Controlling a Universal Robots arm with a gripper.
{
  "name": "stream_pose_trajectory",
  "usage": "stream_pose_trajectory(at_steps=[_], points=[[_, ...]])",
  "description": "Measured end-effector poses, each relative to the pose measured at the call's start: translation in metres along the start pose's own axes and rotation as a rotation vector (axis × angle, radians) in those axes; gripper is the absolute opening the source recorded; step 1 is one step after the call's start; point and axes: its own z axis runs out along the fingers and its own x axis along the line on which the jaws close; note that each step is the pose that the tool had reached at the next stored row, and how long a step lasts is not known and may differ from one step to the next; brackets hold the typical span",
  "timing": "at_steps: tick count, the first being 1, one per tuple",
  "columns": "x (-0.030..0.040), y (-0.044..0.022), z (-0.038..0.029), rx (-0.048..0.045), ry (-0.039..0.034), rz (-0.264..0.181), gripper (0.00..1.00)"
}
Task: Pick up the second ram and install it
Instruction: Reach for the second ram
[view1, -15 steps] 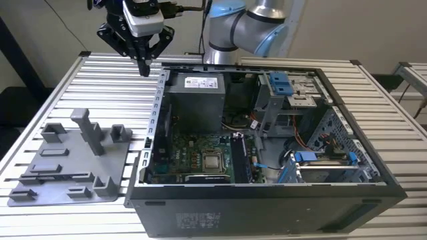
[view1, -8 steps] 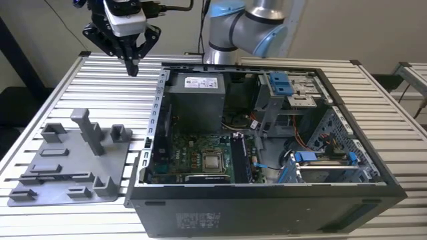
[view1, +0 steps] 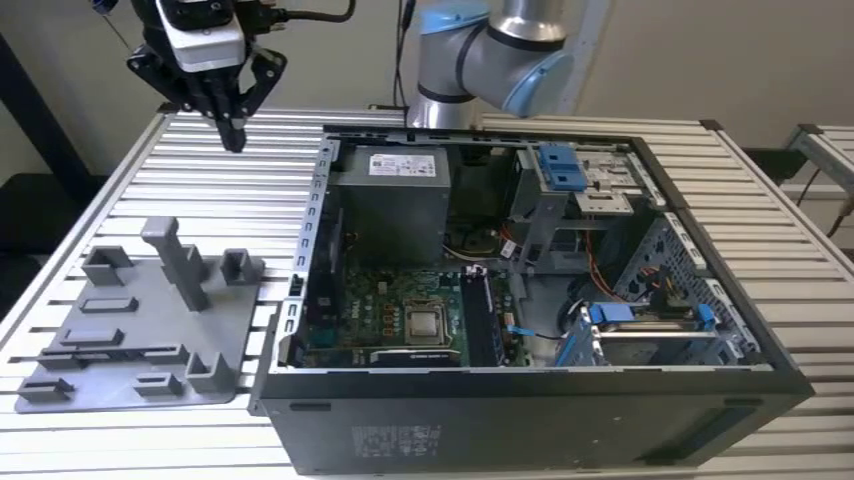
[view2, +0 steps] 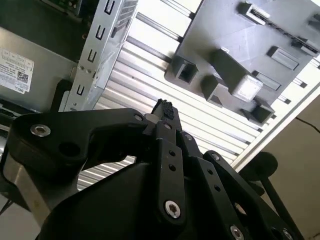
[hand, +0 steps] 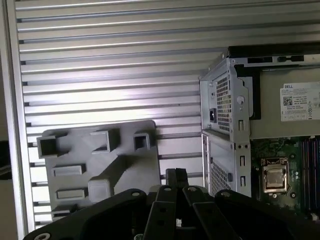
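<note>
Seemingly the second ram (view1: 482, 315), a long thin blackish memory stick, stands on edge between two holders of the grey tray outside the open black computer case (view1: 534, 410). Several dark strips sit together inside the case, just beside the square silver processor, but it is not yet among them. Outside the case, toward the exterior view's left, the grey plastic holder tray (view1: 134, 325) with upright posts lies on the ribbed metal tabletop (view1: 267, 190), with the dark stick visible on it. The black tool (view1: 235, 135) hangs high above the tabletop, well apart from the case, its fingers pinched together on nothing visible. My worry is that a half-seated stick could tilt in its slot, because unlatched clips would not hold it.
</note>
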Motion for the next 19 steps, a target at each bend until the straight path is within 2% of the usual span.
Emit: stream_pose_trajectory(at_steps=[9, 19], points=[[0.0339, -0.0028, -0.0004, -0.0001, -0.0001, 0.001, 0.11], [0.0662, -0.0070, -0.0008, -0.0001, -0.0001, 0.001, 0.11]])
